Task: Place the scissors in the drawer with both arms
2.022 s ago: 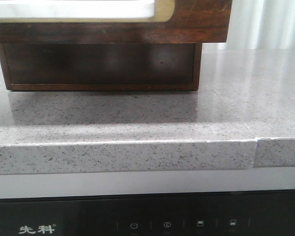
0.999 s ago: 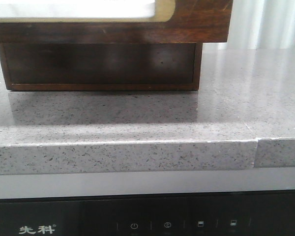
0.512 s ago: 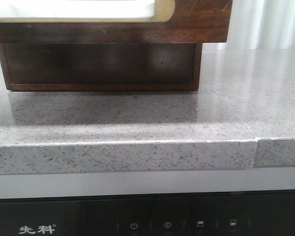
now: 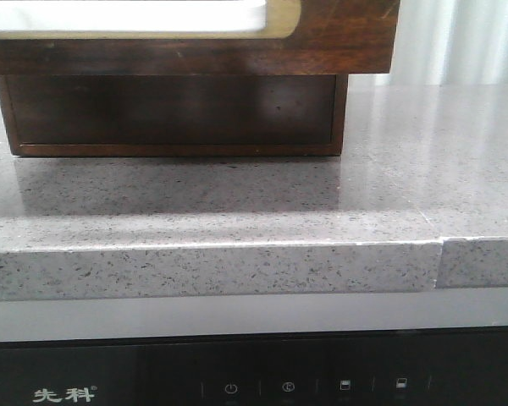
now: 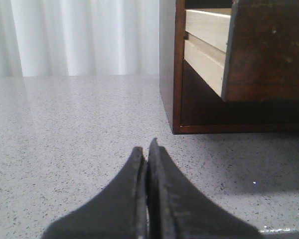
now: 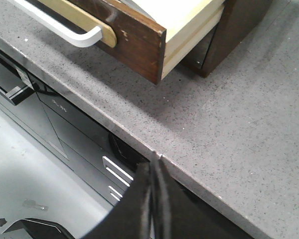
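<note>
The dark brown wooden drawer with its white handle on a pale wooden mount stands pulled out of the cabinet over the grey stone counter. It also shows in the left wrist view and the right wrist view, with pale wooden sides. My left gripper is shut and empty, low over the counter beside the cabinet. My right gripper is shut and empty, over the counter's front edge. The scissors are out of view. No arm shows in the front view.
The speckled grey counter has a seam in its front edge. Below it is a black appliance panel. White curtains hang behind the counter.
</note>
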`<state>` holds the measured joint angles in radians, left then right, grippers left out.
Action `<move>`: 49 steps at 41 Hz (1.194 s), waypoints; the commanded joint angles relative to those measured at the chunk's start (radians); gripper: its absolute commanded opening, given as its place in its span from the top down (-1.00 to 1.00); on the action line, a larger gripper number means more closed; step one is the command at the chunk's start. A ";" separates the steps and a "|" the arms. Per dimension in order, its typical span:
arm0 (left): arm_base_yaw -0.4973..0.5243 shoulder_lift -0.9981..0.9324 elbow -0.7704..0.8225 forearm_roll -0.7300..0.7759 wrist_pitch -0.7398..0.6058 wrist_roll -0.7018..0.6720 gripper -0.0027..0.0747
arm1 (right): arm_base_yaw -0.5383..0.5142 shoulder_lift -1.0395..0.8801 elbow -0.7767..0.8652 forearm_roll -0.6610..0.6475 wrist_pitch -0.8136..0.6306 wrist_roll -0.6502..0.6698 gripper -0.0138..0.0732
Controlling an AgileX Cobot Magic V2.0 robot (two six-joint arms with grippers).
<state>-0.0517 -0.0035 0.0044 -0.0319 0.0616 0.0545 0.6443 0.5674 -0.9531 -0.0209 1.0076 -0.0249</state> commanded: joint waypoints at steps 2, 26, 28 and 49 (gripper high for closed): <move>0.008 -0.019 0.024 -0.010 -0.091 -0.009 0.98 | -0.006 0.003 -0.023 -0.012 -0.070 -0.002 0.84; 0.008 -0.019 0.024 -0.010 -0.091 -0.009 0.98 | -0.006 0.003 -0.023 -0.012 -0.070 -0.002 0.84; 0.008 -0.019 0.024 -0.010 -0.091 -0.009 0.98 | -0.006 0.003 -0.023 -0.012 -0.070 -0.002 0.84; 0.008 -0.019 0.024 -0.010 -0.091 -0.009 0.98 | -0.113 -0.081 0.080 -0.049 -0.217 -0.002 0.84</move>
<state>-0.0452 -0.0035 0.0044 -0.0341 0.0569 0.0545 0.5942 0.5246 -0.9068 -0.0375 0.9341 -0.0249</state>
